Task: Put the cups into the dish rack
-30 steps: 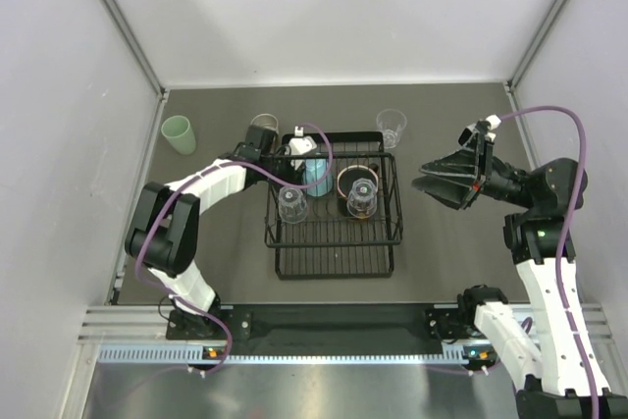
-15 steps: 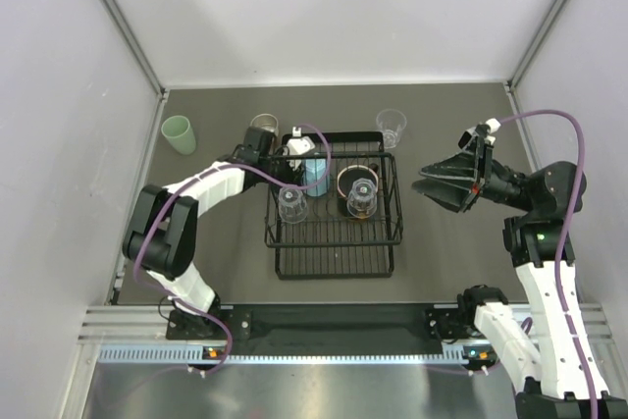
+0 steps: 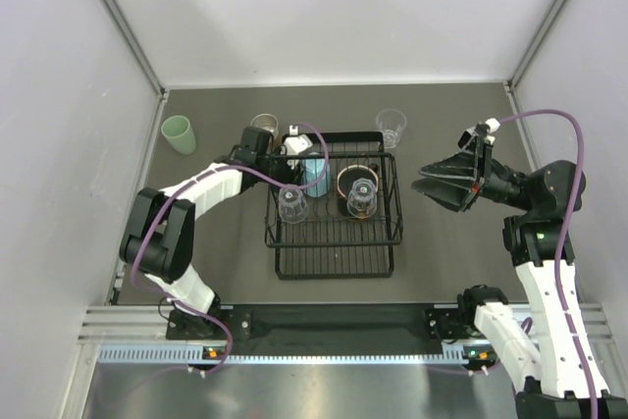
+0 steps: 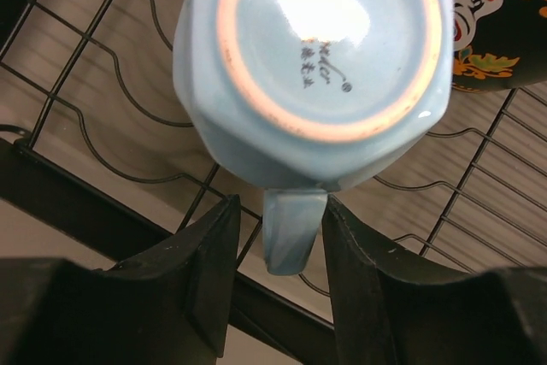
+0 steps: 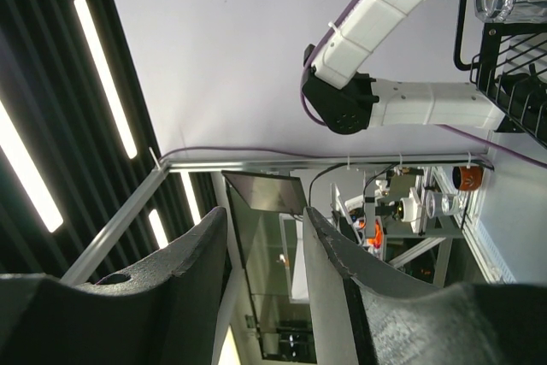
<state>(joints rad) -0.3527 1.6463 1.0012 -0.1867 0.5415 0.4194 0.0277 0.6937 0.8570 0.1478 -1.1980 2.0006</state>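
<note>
Your left pincer [image 4: 279, 206] had eased back slightly toward the upper left, jaws a little apart astride the handle of the blue mug [image 4: 316, 66], which stayed upside down in the rack's [image 3: 334, 264] upper left. Your right pincer [image 3: 429, 186] hung partly open, empty.
</note>
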